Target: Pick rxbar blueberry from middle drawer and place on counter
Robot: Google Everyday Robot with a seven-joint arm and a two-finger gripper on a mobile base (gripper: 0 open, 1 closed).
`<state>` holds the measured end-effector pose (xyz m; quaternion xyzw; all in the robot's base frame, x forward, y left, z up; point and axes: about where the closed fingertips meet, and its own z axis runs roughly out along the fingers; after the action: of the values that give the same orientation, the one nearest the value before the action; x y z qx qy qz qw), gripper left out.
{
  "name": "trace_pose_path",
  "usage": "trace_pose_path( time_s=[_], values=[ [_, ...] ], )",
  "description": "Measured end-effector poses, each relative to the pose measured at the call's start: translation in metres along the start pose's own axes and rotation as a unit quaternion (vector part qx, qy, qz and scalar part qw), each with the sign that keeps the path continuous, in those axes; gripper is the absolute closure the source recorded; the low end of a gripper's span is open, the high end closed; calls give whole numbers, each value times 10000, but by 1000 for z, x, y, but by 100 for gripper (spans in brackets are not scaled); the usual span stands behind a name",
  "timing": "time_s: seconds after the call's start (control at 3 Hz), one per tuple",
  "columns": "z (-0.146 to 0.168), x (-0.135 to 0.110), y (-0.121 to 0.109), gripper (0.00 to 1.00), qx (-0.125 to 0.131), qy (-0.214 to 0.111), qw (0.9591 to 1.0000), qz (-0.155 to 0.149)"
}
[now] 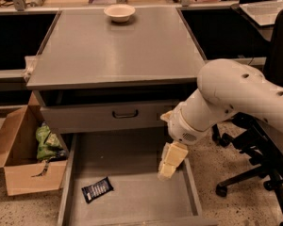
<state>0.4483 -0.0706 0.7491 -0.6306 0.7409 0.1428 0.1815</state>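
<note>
The rxbar blueberry [97, 189], a small dark wrapper with white lettering, lies flat on the floor of the open middle drawer [132, 199], near its front left. My gripper [170, 164] hangs over the right side of the drawer, well to the right of the bar and above the drawer floor, pointing down. It holds nothing that I can see. The grey counter [118, 46] is the cabinet top above the drawer.
A white bowl [119, 12] sits at the back of the counter. A cardboard box [19, 159] with a green bag [47, 142] stands left of the drawer. A black office chair [259, 159] stands at the right. A closed drawer front with a dark handle [125, 113] is above the open drawer.
</note>
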Motion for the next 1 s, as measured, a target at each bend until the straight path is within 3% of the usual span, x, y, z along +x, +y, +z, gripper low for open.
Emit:
trace_pose_path(
  time_s=[0.33,0.67,1.0],
  values=[
    [79,-4,-2,0,-320,-91,9994,25],
    [168,-18,-14,0,-494,-611,9969,24],
    [251,-43,-30,0,-346,-1075,9936,-5]
  ],
)
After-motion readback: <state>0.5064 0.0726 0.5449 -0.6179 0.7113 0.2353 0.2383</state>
